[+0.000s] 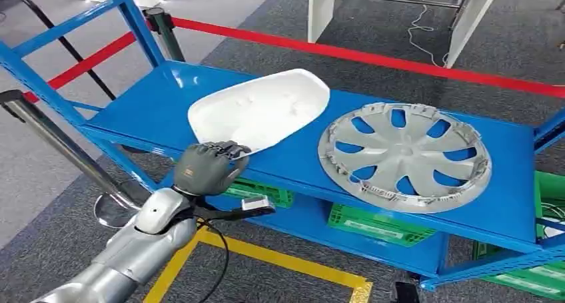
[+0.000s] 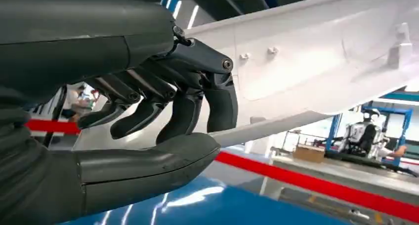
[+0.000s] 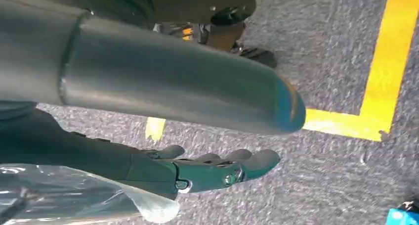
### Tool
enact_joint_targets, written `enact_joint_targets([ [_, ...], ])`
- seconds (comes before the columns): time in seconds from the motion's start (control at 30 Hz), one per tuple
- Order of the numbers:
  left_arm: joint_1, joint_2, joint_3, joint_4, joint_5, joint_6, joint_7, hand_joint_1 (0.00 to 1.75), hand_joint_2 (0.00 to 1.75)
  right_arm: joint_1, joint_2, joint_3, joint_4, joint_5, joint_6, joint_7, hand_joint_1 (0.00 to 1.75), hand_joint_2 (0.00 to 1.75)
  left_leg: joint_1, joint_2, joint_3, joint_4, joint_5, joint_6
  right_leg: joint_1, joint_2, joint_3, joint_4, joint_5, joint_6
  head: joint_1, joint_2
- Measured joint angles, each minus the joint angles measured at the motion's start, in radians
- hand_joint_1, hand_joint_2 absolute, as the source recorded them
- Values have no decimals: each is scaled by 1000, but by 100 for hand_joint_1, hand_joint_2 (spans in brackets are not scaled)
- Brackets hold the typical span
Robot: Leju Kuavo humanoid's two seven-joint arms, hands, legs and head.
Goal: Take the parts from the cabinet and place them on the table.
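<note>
A white shell-shaped plastic part [image 1: 260,110] lies on the top shelf of the blue cabinet [image 1: 153,96], and its near rim juts past the shelf's front edge. My left hand [image 1: 203,166] holds that rim. In the left wrist view the dark fingers [image 2: 183,111] curl over the edge of the white part [image 2: 306,62] and the thumb sits just beneath it. To the right on the same shelf a silver wheel cover [image 1: 405,156] lies flat. My right hand [image 3: 212,170] hangs over the grey floor, fingers stretched out and holding nothing.
Green crates [image 1: 380,224] stand on the lower shelf. A red barrier tape [image 1: 373,58] runs behind the cabinet, with white table legs [image 1: 320,10] beyond it. Yellow floor lines [image 1: 280,258] mark the carpet in front of the cabinet.
</note>
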Motion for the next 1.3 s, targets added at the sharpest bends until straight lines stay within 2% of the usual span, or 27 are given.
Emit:
enact_joint_targets([
  [0.07, 26, 0, -3, -24, 3, 3, 3, 175, 175, -1, 0, -5, 0, 0, -3, -3, 0, 0, -2, 0, 95, -128, 66, 15, 6, 0, -20, 0, 17, 2, 0, 0],
  [0.1, 35, 0, -4, -40, 2, 4, 6, 175, 175, -1, 2, -7, 0, 0, -5, -5, 0, 0, -7, -2, 163, -224, 68, 31, 6, 0, -25, 0, 24, 2, 0, 0],
  [0.13, 40, 0, -6, -53, -1, 5, 6, 175, 175, 0, 7, -10, 0, 0, -6, -5, 0, 0, -12, 0, 217, -310, 35, 47, 12, 1, -30, 1, 31, 8, 2, 0],
  [0.17, 43, -1, -6, -62, -3, 5, 6, 175, 175, -1, 9, -12, 0, 0, -6, -6, 0, 0, -13, -1, 234, -348, 25, 42, 6, -1, -33, -1, 41, 16, 2, 0],
  [0.27, 61, 0, -8, -74, -3, 5, 8, 175, 175, 1, 9, -15, 0, -2, -5, -6, 0, 0, -20, 0, 216, -365, 54, 50, 3, -2, -42, -15, 73, 36, 0, 0],
  [0.3, 69, 0, -8, -77, -8, 5, 12, 175, 175, 2, 9, -19, 0, -2, -4, -7, 0, 0, -10, 9, 211, -379, 73, 49, 0, 2, -51, -8, 51, 37, -1, 0],
  [0.33, 77, 0, -8, -80, -16, 5, 17, 175, 175, 5, 9, -21, 0, -3, -4, -8, 0, 0, -10, 6, 196, -382, 85, 58, 4, 2, -72, 15, 0, 39, 3, 0],
  [0.37, 87, 0, -9, -90, -27, 5, 22, 175, 175, 6, 9, -22, 0, -4, -1, -9, 0, 0, -9, 6, 179, -379, 97, 59, 3, 2, -86, 81, -74, 42, 8, 0],
  [0.4, 99, 0, -8, -102, -34, 5, 24, 175, 175, 5, 9, -22, 0, 0, 3, -9, 0, 0, -10, 7, 163, -375, 107, 60, 2, 2, -101, 156, -125, 44, 11, 0],
  [0.43, 115, 0, -8, -115, -43, 5, 25, 175, 175, 4, 9, -22, 0, 4, 4, -9, 0, 0, -11, 9, 146, -371, 118, 59, 2, 2, -115, 237, -156, 48, 11, 0],
  [0.47, 127, 0, -9, -122, -48, 5, 25, 175, 175, 4, 9, -22, 0, 5, 5, -9, 0, 0, -11, 11, 129, -367, 128, 58, 3, 2, -115, 286, -147, 50, 11, 0],
  [0.5, 137, -1, -10, -130, -50, 5, 25, 175, 175, 4, 9, -22, 0, 7, 5, -9, 0, 0, -10, 12, 112, -363, 137, 56, 2, 2, -97, 290, -110, 53, 11, 0],
  [0.57, 150, -1, -12, -142, -55, 5, 26, 175, 175, 4, 9, -22, 0, 9, 5, -9, 0, 0, -7, 12, 78, -350, 150, 49, -2, 1, -17, 201, -35, 57, 11, 0],
  [0.6, 154, -1, -13, -149, -58, 5, 26, 175, 175, 2, 9, -22, 0, 11, 5, -9, 0, 0, -6, 10, 66, -339, 155, 43, -5, 2, 43, 123, -32, 61, 12, 0],
  [0.63, 159, -1, -13, -162, -62, 6, 26, 175, 175, -2, 9, -22, 0, 15, 6, -9, 0, 0, -10, 5, 49, -326, 159, 35, -6, 16, 118, 30, -88, 64, 14, 0],
  [0.67, 165, -1, -12, -176, -69, 6, 26, 175, 175, -1, 9, -22, 0, 18, 6, -9, 0, 0, -12, 1, 42, -313, 162, 31, -4, 25, 147, -31, -116, 49, 10, 0],
  [0.77, 193, -5, -13, -215, -81, 8, 24, 175, 175, 6, 11, -22, 0, 19, 5, -6, 0, 0, -11, -9, 38, -309, 182, 24, -2, 5, 121, -17, -113, 26, 12, 0],
  [0.8, 204, -6, -13, -228, -81, 8, 24, 175, 175, 6, 14, -22, 0, 20, 5, -6, 0, 0, -9, -10, 32, -301, 170, 18, -6, -6, 118, -18, -107, 16, 11, 0],
  [0.83, 212, -6, -14, -238, -81, 8, 23, 175, 175, 6, 14, -23, 0, 19, 5, -5, 0, 0, -9, -7, 24, -272, 125, 9, -6, -9, 113, -18, -101, 7, 5, 0],
  [0.9, 216, -8, -17, -252, -85, 8, 24, 175, 175, 5, 14, -23, 0, 20, 5, -5, 0, 0, -3, -6, -12, -141, 20, -4, -5, -23, 111, -16, -91, 0, 1, 0],
  [0.93, 218, -8, -18, -255, -90, 8, 24, 175, 175, 5, 14, -23, 0, 20, 5, -4, 0, 0, -2, -6, -24, -94, -2, -6, -4, -28, 106, -16, -87, 0, 1, 0],
  [1.07, 219, -8, -18, -256, -90, 8, 24, 175, 175, 5, 14, -23, 0, 20, 5, -4, 0, 0, -1, -5, -27, -81, -8, -6, -4, -29, 105, -16, -87, 0, 1, 0],
  [1.1, 223, -8, -18, -259, -94, 8, 24, 175, 175, 6, 14, -24, 0, 20, 5, -3, 0, 0, 0, -5, -36, -42, -19, -7, -4, -34, 101, -15, -82, 0, 2, 0],
  [1.13, 249, -8, -18, -283, -106, 8, 23, 175, 175, 7, 14, -27, 0, 27, 5, 3, 0, 0, -1, -1, 13, -69, 34, 2, 2, -58, 90, -13, -76, 0, 0, 0],
  [1.17, 258, -9, -17, -310, -114, 8, 21, 175, 175, 6, 19, -27, 0, 35, 6, 6, 0, 0, -19, 58, 136, -283, 88, 41, 9, -84, 93, -14, -76, 0, 3, 0],
  [1.2, 259, -11, -17, -317, -114, 8, 21, 175, 175, 5, 21, -27, 0, 36, 6, 8, 0, 0, -27, 74, 143, -303, 86, 45, 13, -94, 89, -14, -74, 4, 2, 0],
  [1.3, 271, -10, -14, -333, -111, 8, 17, 175, 175, 3, 23, -27, 0, 38, 6, 13, 0, 0, -31, 47, 136, -314, 91, 52, 13, -128, 91, -20, -69, 17, 3, 0],
])
